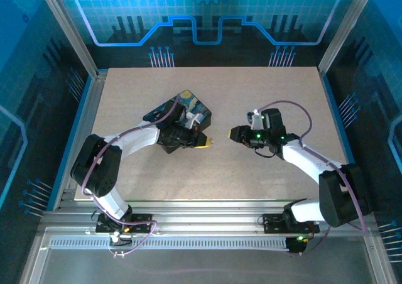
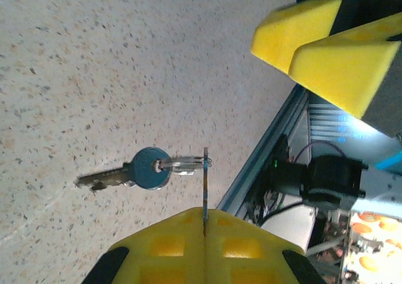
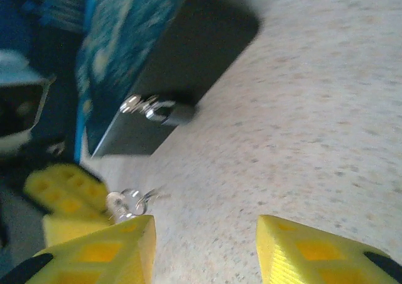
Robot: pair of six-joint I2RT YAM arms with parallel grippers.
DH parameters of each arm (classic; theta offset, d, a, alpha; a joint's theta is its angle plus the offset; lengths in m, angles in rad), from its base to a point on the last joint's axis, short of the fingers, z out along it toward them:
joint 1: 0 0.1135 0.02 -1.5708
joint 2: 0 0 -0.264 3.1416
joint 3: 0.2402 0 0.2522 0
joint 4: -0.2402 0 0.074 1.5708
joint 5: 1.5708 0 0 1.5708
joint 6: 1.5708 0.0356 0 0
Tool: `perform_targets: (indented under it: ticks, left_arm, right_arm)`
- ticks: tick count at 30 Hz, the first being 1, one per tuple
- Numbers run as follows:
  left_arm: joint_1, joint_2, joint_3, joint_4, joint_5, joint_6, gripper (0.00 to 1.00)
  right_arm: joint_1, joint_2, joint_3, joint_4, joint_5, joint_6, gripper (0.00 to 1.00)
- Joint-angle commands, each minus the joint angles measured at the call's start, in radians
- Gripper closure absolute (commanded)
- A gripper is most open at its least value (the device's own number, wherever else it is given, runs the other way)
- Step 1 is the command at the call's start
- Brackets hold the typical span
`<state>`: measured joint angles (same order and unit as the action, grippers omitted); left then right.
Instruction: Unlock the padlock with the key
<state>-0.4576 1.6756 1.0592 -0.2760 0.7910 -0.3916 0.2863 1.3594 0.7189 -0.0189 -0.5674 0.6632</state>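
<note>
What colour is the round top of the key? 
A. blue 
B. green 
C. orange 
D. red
A: in the left wrist view, the key has a round blue head and a silvery blade.

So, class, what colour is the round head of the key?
The key has a blue head; the left wrist view shows it best.
</note>
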Motion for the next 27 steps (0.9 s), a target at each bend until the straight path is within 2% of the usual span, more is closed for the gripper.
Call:
perform_targets:
  ticks: [1, 4, 8, 16, 27]
  left_arm:
    - [0.004, 0.014, 0.064, -0.144, 0.085, 0.160, 1.00]
    - [0.004, 0.033, 0.101, -0.196, 0.099, 0.196, 1.00]
    - [0.005, 0.031, 0.110, -0.206, 0.130, 0.216, 1.00]
    - [0.004, 0.013, 0.110, -0.213, 0.152, 0.233, 1.00]
    - [0.031, 0.006, 0.105, -0.190, 0.196, 0.236, 1.00]
  right_arm:
    - [-0.010, 0.025, 0.051, 0.037, -0.317, -0.253, 0.54]
    - [0.003, 0.056, 0.089, 0.021, -0.384, -0.306, 0.53]
    - [0.023, 0.114, 0.153, -0.037, -0.401, -0.374, 0.55]
    - [0.066, 0.222, 0.209, 0.016, -0.454, -0.367, 0.63]
    - [0.080, 0.284, 0.206, 0.050, -0.516, -0.362, 0.72]
